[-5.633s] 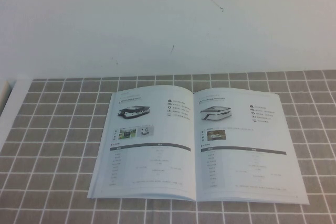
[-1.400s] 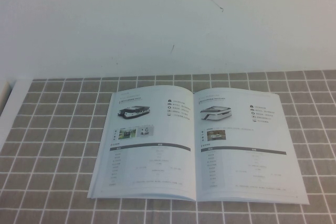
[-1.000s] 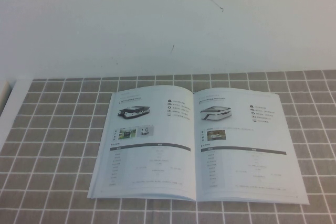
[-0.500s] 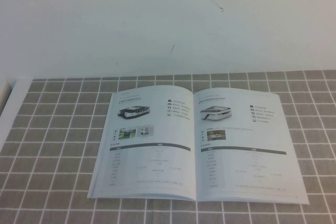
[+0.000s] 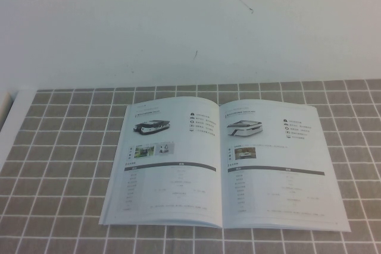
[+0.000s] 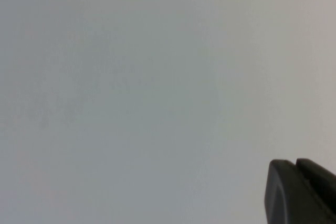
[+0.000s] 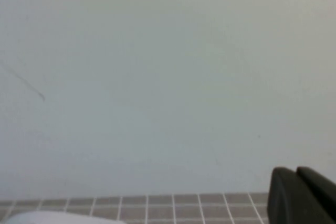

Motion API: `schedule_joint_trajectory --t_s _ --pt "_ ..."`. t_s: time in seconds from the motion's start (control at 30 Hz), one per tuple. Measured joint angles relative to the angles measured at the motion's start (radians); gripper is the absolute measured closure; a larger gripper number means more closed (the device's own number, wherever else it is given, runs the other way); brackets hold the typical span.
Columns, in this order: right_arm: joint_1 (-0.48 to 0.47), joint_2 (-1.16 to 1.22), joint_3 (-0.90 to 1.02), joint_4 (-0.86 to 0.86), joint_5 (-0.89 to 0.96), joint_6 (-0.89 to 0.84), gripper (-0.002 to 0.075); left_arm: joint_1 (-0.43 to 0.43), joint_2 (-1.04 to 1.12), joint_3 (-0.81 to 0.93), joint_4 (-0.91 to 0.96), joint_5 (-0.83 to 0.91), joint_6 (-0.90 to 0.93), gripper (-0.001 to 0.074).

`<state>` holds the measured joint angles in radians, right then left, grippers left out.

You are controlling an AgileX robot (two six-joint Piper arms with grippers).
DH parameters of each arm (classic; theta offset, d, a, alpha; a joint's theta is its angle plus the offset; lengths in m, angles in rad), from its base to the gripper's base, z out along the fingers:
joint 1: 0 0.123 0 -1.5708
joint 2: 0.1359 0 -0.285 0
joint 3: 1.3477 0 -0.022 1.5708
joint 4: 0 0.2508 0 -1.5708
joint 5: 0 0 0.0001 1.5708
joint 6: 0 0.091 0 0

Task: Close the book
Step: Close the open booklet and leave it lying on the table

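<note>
Open booklet (image 5: 221,165): smooth white paper with a faint sheen, printed in grey and black. Under it, a tablecloth (image 5: 59,165) of matt grey cloth with white grid lines. Behind, a matt white wall (image 5: 178,28), lightly scuffed. The left gripper (image 6: 302,192) and right gripper (image 7: 302,195), both facing the wall, look like dark matt plastic.

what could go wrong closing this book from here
1. The book lies flat on the checked cloth; hooking a page edge may snag the cloth or lift only one thin page.
2. The left gripper and right gripper show only in their wrist views, facing the wall, outside the high view, so the approach likely starts unaligned.
</note>
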<state>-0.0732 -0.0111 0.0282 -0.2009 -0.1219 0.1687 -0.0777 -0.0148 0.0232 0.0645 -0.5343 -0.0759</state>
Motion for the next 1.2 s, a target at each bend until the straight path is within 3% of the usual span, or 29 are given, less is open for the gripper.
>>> schedule_joint_trajectory --t_s 0.2,0.33,0.53,0.7,0.87,1.03,1.2 --pt "0.000 0.000 -0.003 0.030 -0.174 0.058 0.0729 0.000 0.000 -0.003 -0.002 0.005 -0.013 0.0737" --pt "0.000 0.000 -0.099 0.044 -0.150 0.090 0.0729 0.000 0.000 -0.123 -0.002 0.188 -0.071 0.0737" --pt "0.000 0.033 -0.353 0.046 0.106 0.168 0.0729 0.000 0.000 -0.397 -0.029 0.590 -0.160 0.0737" --pt "0.000 0.160 -0.518 0.046 0.350 0.134 0.0729 0.000 0.055 -0.471 -0.119 0.807 -0.174 0.0737" --pt "0.009 0.373 -0.554 0.166 0.527 -0.116 0.0729 0.000 0.216 -0.471 -0.344 0.977 -0.053 0.0737" --pt "0.027 0.603 -0.558 0.528 0.642 -0.546 0.0729 0.000 0.419 -0.469 -0.652 0.999 0.240 0.0737" --pt "0.029 0.906 -0.585 0.962 0.655 -1.015 0.0729 0.000 0.620 -0.469 -0.981 0.907 0.564 0.0737"
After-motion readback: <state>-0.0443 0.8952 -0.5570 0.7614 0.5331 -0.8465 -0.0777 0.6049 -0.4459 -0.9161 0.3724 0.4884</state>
